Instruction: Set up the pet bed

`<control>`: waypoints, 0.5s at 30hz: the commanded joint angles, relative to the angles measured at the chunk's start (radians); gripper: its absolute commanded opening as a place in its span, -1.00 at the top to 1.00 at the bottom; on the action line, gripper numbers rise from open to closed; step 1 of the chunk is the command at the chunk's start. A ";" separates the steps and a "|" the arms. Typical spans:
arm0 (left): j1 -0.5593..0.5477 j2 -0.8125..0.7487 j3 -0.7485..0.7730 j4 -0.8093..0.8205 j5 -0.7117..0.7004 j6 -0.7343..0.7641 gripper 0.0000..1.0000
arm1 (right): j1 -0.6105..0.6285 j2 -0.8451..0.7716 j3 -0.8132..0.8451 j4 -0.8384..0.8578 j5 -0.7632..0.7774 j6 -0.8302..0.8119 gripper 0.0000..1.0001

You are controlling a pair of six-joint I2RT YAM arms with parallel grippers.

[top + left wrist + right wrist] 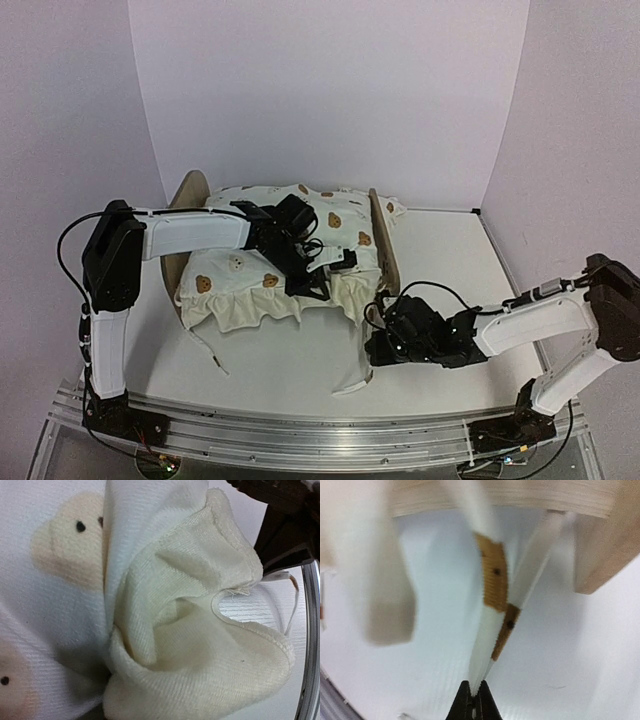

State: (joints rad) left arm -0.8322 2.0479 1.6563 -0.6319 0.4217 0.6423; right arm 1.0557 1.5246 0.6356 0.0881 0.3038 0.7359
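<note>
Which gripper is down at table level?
The right gripper, low beside the pet bed, shut on a thin white strap; the left gripper is up on top.

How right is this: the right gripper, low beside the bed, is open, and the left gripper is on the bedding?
Not quite. The right gripper is shut, pinching a thin white strap with a brown patch, as the right wrist view shows. It is low beside the bed, and the left gripper is on the bedding.
</note>
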 commanded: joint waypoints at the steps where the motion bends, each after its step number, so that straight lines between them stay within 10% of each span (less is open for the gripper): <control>1: 0.030 -0.020 0.088 0.042 0.050 0.042 0.76 | -0.049 -0.048 0.038 -0.007 -0.368 -0.063 1.00; 8: 0.030 -0.127 0.065 -0.034 0.199 0.200 -0.44 | -0.156 -0.096 0.085 -0.047 -0.597 0.037 1.00; 15: 0.028 -0.335 -0.140 0.080 0.346 0.257 -0.61 | -0.194 -0.076 0.098 -0.061 -0.727 0.109 1.00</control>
State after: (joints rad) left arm -0.8021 1.8696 1.6134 -0.6361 0.6305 0.8379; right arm 0.8646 1.4509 0.6952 0.0494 -0.2735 0.7877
